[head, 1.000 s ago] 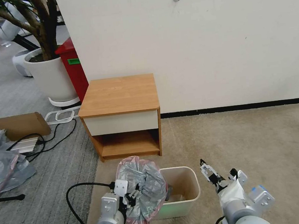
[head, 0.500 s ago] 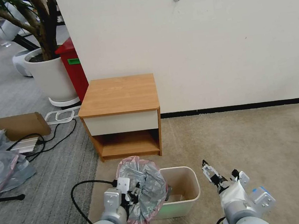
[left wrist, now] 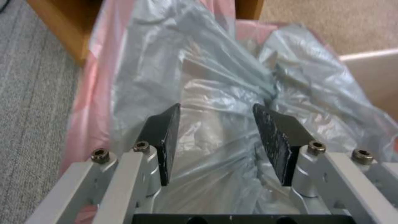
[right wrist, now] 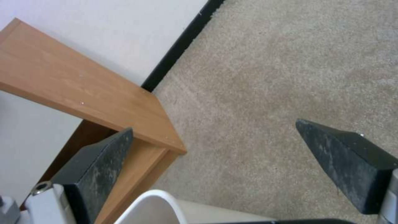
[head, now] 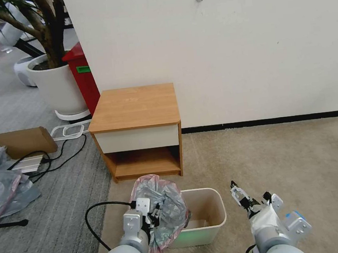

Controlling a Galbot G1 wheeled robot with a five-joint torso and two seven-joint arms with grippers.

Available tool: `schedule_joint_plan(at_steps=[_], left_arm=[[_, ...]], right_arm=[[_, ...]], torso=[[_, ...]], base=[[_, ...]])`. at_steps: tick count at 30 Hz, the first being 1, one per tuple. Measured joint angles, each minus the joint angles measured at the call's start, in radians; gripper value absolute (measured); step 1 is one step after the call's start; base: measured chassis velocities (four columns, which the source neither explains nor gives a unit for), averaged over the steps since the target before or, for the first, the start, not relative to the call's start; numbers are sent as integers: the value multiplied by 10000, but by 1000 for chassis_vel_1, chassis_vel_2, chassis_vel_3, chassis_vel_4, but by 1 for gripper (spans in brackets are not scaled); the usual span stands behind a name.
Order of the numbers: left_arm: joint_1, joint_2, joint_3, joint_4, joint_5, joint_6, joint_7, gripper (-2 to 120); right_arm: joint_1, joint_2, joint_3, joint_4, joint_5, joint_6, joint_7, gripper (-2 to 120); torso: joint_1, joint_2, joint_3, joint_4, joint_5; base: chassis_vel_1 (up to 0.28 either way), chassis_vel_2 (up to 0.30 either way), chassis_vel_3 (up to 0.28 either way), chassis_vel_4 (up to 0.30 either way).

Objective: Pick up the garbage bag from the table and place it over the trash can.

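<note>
The table [head: 135, 108] stands against the wall with its top bare, well behind the work. In front of it on the carpet sits the trash can [head: 210, 214], its mouth uncovered on the right side. The garbage bag [head: 161, 209] is bunched in a crumpled mass over the can's left end, pink rim uppermost, part of it hanging down outside the left wall.

The risk, as I judge it, is that the bag is only draped on 1 side. The film is thin and slippery, so if it is let go or tugged from here it could slump to the carpet or fall into the can in a heap instead of opening over the rim. A pull toward the left could also drag the light can along or tip it.

The left arm reaches forward from low on the left, its cable looping behind, and the left pincer [left wrist: 215, 124] is pressed up to the bag's near face. The left wrist view shows its 2 pads [left wrist: 164, 140] spread apart with plastic bulging between them; the film does not look pinched.

The right arm is raised just right of the can, its right pincer [head: 237, 193] pointing down and forward, jaws wide apart and holding nothing, with carpet and the table corner beyond.
</note>
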Motion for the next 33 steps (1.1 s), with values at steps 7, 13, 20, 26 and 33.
schedule_joint_plan(at_steps=[7,13,20,26,33], left_arm=[[122,-94,-375,40,22,-41,-2,48],[-37,-162,-186,380,42,-36,10,48],[-327,-271,168,826,80,-29,46,48],[-475,-343,331,1002,100,-7,51,48],[-516,-413,628,1139,148,15,55,48]], right_arm=[[12,-21,10,-87,-5,40,-56,100],[7,-7,14,-88,-20,63,-65,100],[-47,39,99,-88,-77,121,-81,100],[-125,59,223,-87,-83,173,-131,100],[-159,84,270,-88,-87,203,-152,100]], torso=[[0,0,0,1,0],[0,0,0,0,-1],[0,0,0,0,-1],[0,0,0,0,0],[0,0,0,0,0]], base=[[0,0,0,0],[0,0,0,0],[0,0,0,0],[0,0,0,0],[0,0,0,0]])
